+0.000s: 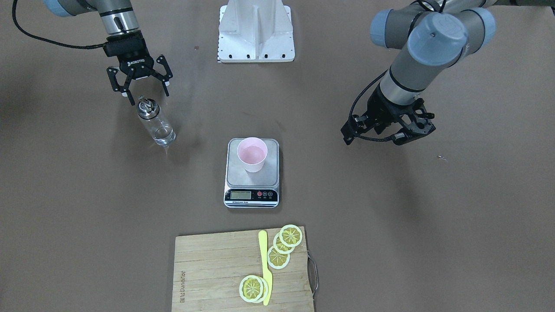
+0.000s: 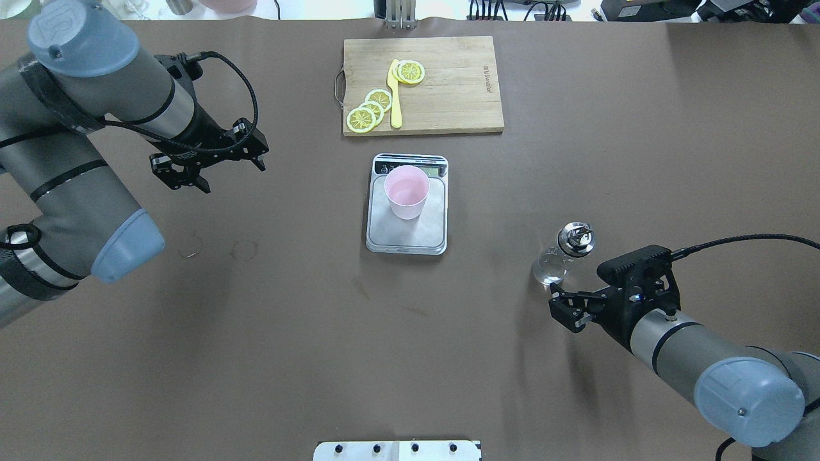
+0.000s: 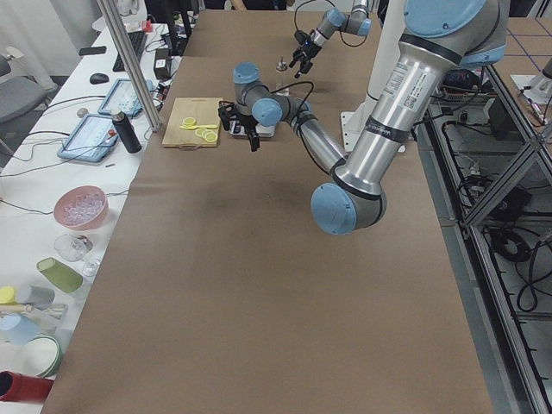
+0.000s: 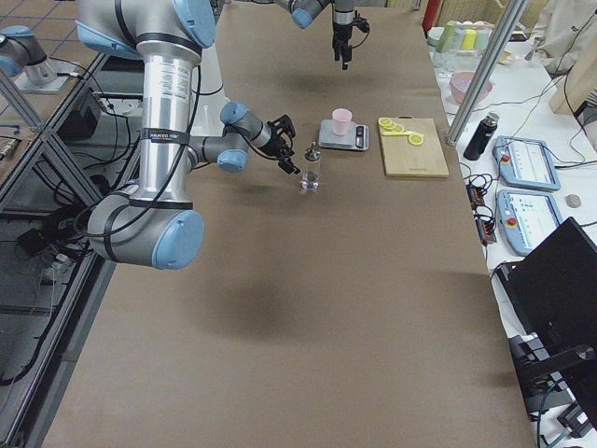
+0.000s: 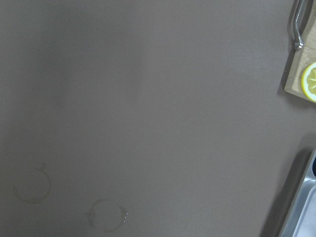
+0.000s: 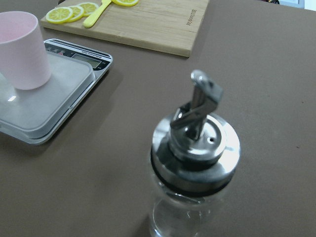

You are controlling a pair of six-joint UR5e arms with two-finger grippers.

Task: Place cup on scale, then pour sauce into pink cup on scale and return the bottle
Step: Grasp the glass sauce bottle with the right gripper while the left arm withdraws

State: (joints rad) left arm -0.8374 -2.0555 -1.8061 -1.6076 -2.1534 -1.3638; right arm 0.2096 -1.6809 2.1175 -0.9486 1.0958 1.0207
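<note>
one pink cup [image 2: 407, 192] stands on the scale [image 2: 410, 238], its contents unclear. the glass bottle [image 1: 155, 123], a little clear sauce [image 1: 164, 138] at its bottom, stands on the tabletop [image 2: 288, 320] beside the released right hand [image 1: 148, 96]; left hand [image 2: 221, 168] spread, empty.

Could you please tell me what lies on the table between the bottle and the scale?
Nothing: in the overhead view, only bare brown table separates the bottle from the scale.
</note>
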